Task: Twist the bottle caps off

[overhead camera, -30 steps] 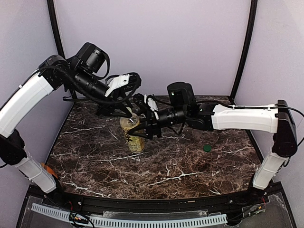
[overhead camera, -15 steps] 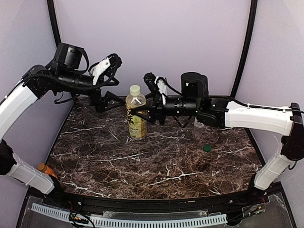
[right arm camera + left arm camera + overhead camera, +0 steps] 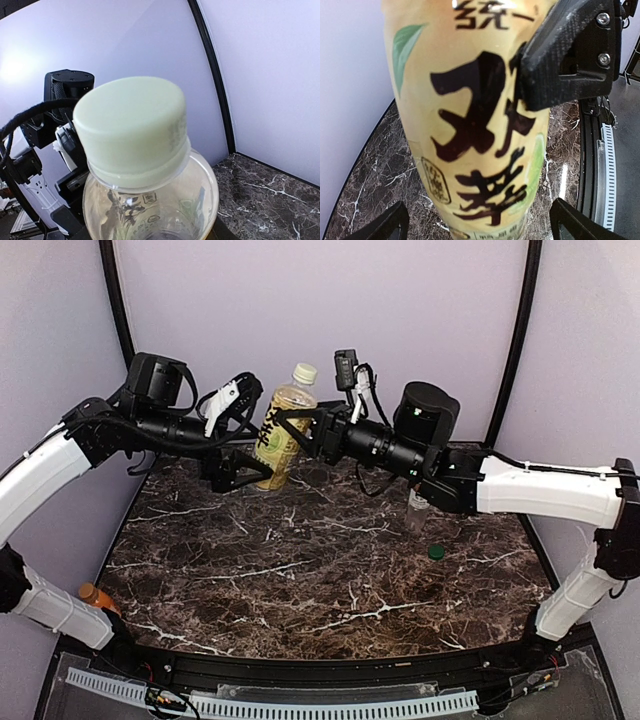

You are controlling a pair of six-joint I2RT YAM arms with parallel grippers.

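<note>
I am looking at the pale cream cap (image 3: 304, 373), which is still sitting fully down on the neck of the yellow-labelled bottle (image 3: 272, 438), so I am judging this one as not yet unscrewed. The bottle is leaning with its cap toward the right and seems to be hanging clear of the tabletop (image 3: 330, 580). Through the clear neck it is showing no drink inside.

The right gripper (image 3: 293, 430) is clamping the bottle across its label; in the left wrist view one of its black fingers is pressing flat against the printed characters. The left gripper (image 3: 480, 222) is standing with its jaws wide apart on the bottle's left, the lower body sitting between its fingertips without touching either.

Well to the right of the bottle and nearer the arm bases, a dark green cap (image 3: 436, 551) is lying loose on the marble, so I am counting one cap as done. A short clear bottle (image 3: 417, 508) is standing right of the yellow-labelled bottle, half hidden by the right arm; I cannot tell what it holds. An orange bottle (image 3: 92, 593) is peeking out far to the left, its cap hidden.
</note>
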